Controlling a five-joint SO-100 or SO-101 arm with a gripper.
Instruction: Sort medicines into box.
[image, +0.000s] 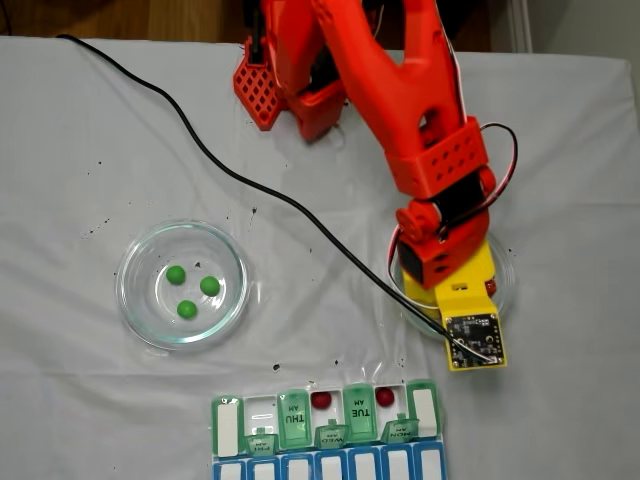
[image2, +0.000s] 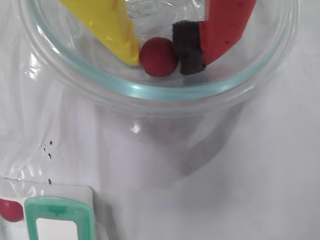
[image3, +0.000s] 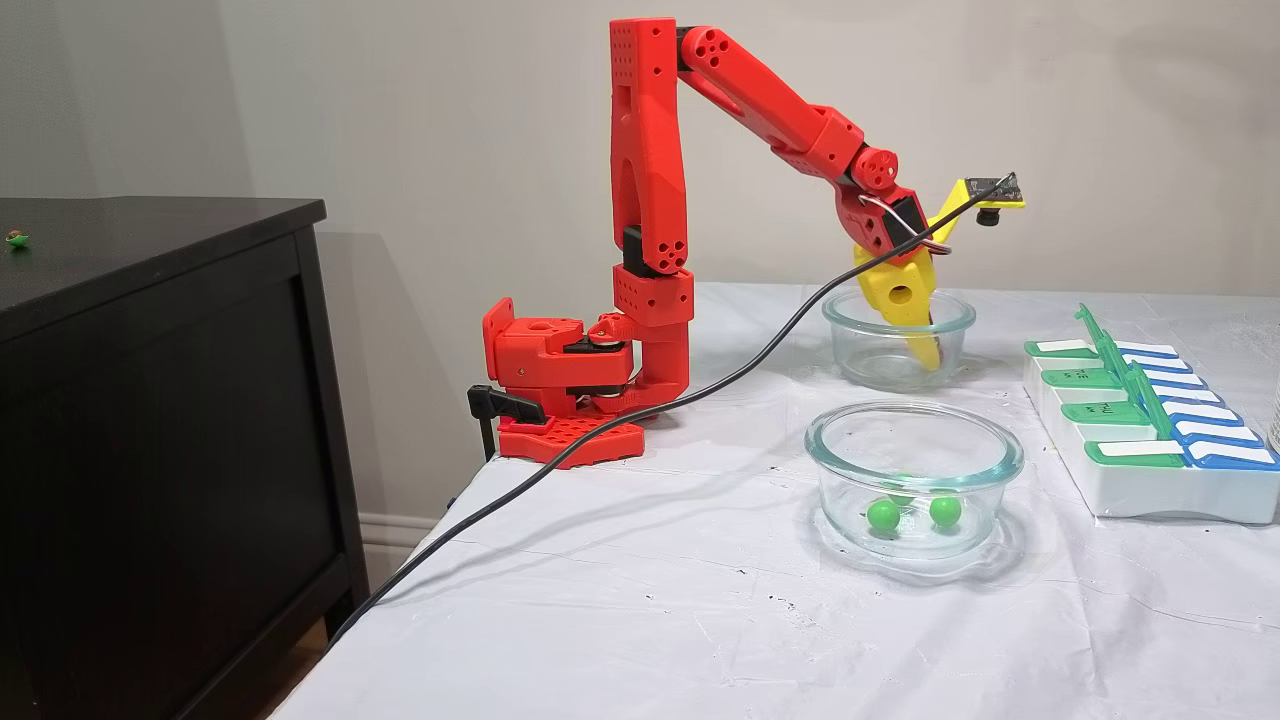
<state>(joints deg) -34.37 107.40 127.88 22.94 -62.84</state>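
Observation:
In the wrist view my gripper (image2: 161, 64) reaches down into a clear glass dish (image2: 150, 92). Its yellow finger (image2: 107, 25) and the black pad of its red finger (image2: 189, 47) both touch one dark red medicine ball (image2: 158, 56) resting on the dish floor. Three green balls (image: 190, 288) lie in the other glass dish (image: 130, 300), seen at the left in a fixed view. The box (image: 325, 432) lies along that view's bottom edge with some green lids up; two red balls (image: 321, 400) (image: 385, 396) sit in open compartments. From the side, the gripper (image3: 925, 355) dips into the far dish (image3: 898, 340).
A black cable (image: 250, 180) runs across the white cloth from the upper left to the wrist camera (image: 472, 340). The arm's red base (image3: 565, 390) is clamped at the table's back edge. A dark cabinet (image3: 150, 420) stands beside the table.

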